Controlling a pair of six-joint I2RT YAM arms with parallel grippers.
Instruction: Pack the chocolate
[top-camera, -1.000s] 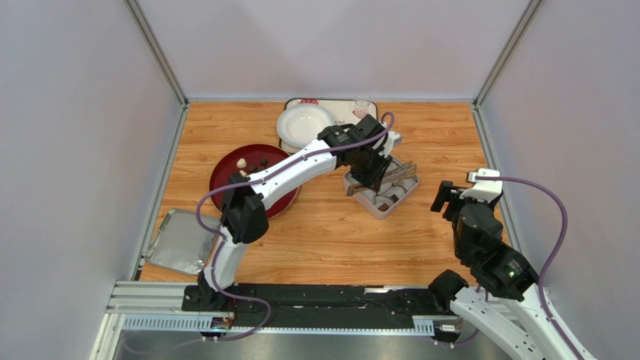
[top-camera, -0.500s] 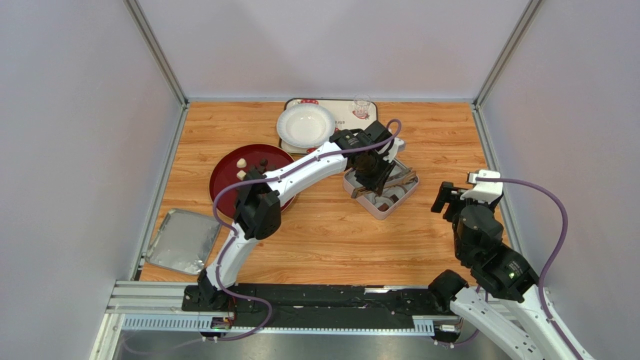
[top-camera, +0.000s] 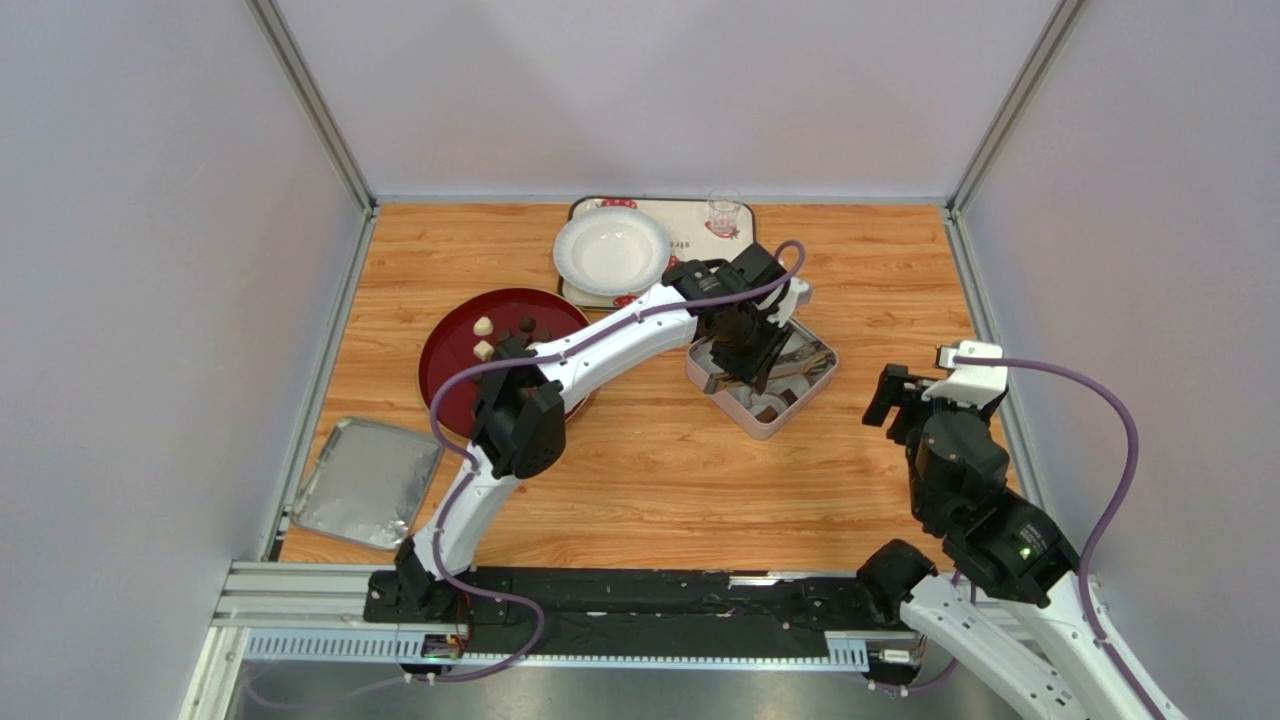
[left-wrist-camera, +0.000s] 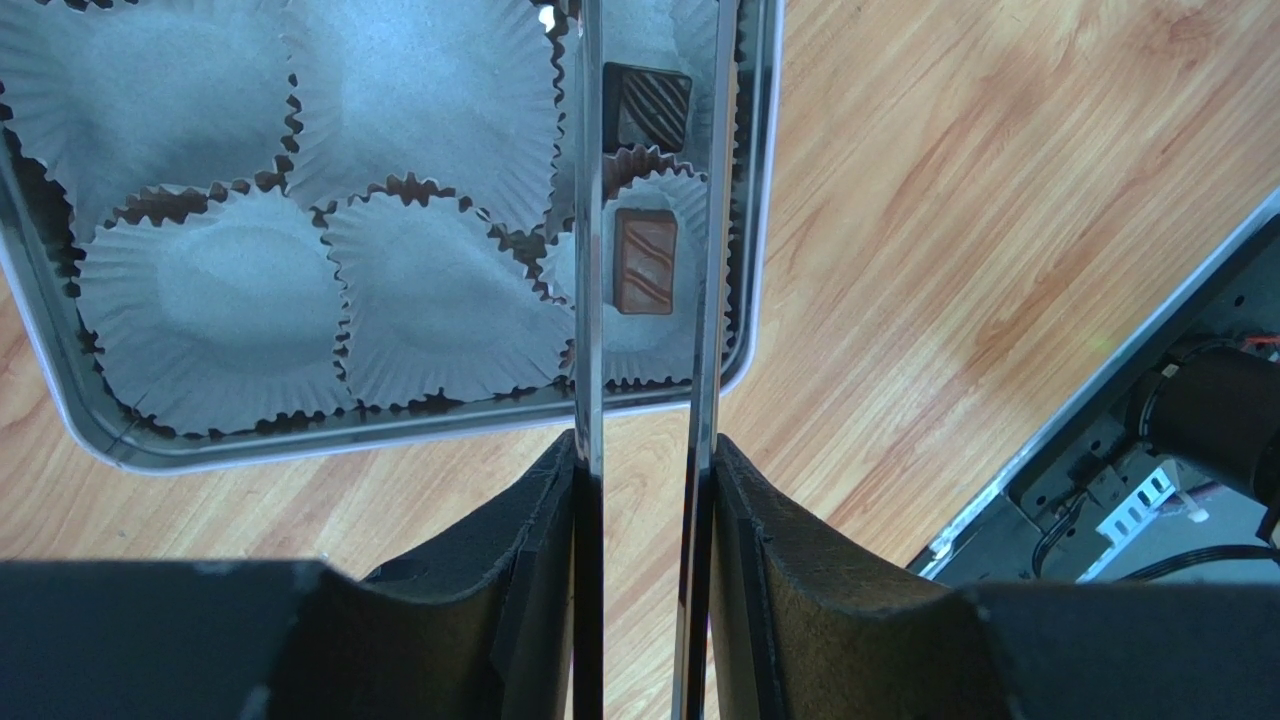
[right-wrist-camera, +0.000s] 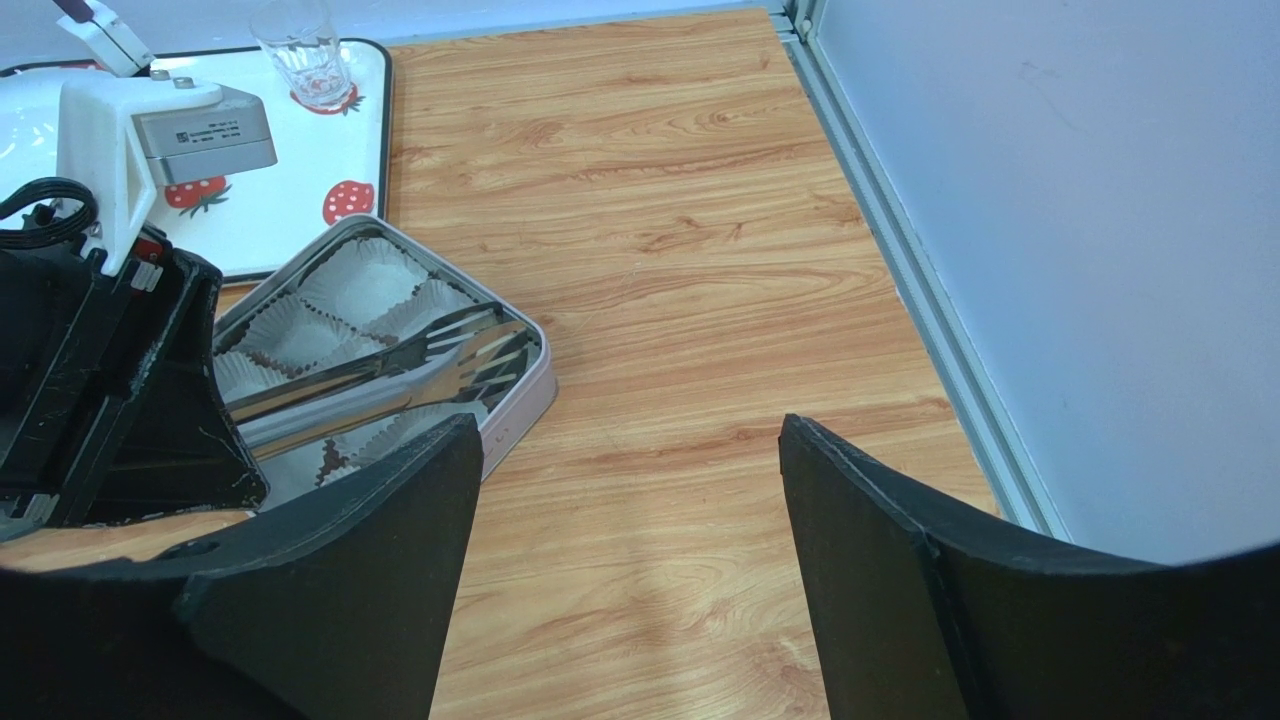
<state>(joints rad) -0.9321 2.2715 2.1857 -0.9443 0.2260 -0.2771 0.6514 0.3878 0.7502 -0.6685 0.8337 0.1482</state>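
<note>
My left gripper (left-wrist-camera: 646, 450) is shut on metal tongs (left-wrist-camera: 589, 225) and holds them over the square tin (left-wrist-camera: 759, 225). The tin holds silvery-white paper cups (left-wrist-camera: 226, 293). A brown chocolate (left-wrist-camera: 645, 260) lies in a corner cup between the two tong blades, which stand apart from it. A darker striped chocolate (left-wrist-camera: 646, 105) lies in the cup beyond. In the top view the left gripper (top-camera: 747, 338) is over the tin (top-camera: 812, 393). Cream chocolates (top-camera: 483, 326) lie on the red plate (top-camera: 451, 360). My right gripper (right-wrist-camera: 631, 450) is open and empty over bare table.
A white bowl (top-camera: 610, 248) and a glass (top-camera: 723, 215) stand on a strawberry-print tray (top-camera: 691, 233) at the back. The tin's lid (top-camera: 361, 480) lies at the front left. In the right wrist view the tin (right-wrist-camera: 519, 408) lies left of my right gripper, the wall to its right.
My left arm has swung a little to the right and brought the tongs lower over the tin. The right arm has not moved.
</note>
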